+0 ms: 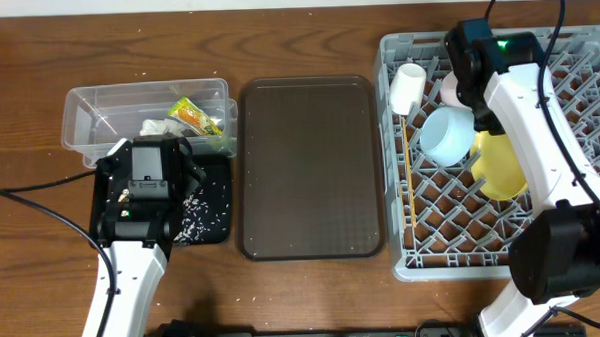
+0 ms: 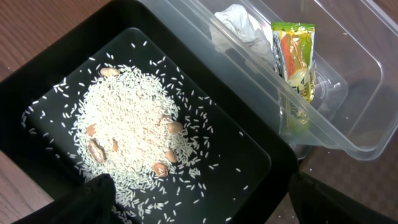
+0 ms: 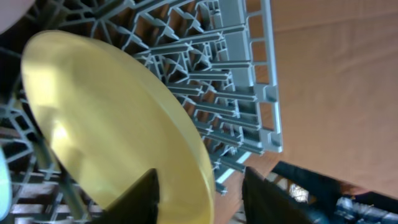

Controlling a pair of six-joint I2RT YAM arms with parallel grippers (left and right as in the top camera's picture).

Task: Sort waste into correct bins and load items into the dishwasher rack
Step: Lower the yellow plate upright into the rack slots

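Note:
My left gripper hangs open above the black bin, which holds a heap of white rice with a few brown bits. Beside it, the clear bin holds the green-and-orange wrapper and a crumpled white scrap. In the grey dishwasher rack are a white cup, a light blue bowl, a whitish bowl, chopsticks and the yellow plate. My right gripper straddles the plate's rim, open, with a gap at the outer finger.
A large brown serving tray lies between the bins and the rack. The rack's far edge borders bare wooden table. My right arm crosses over the rack from the front right. A black cable trails left of the black bin.

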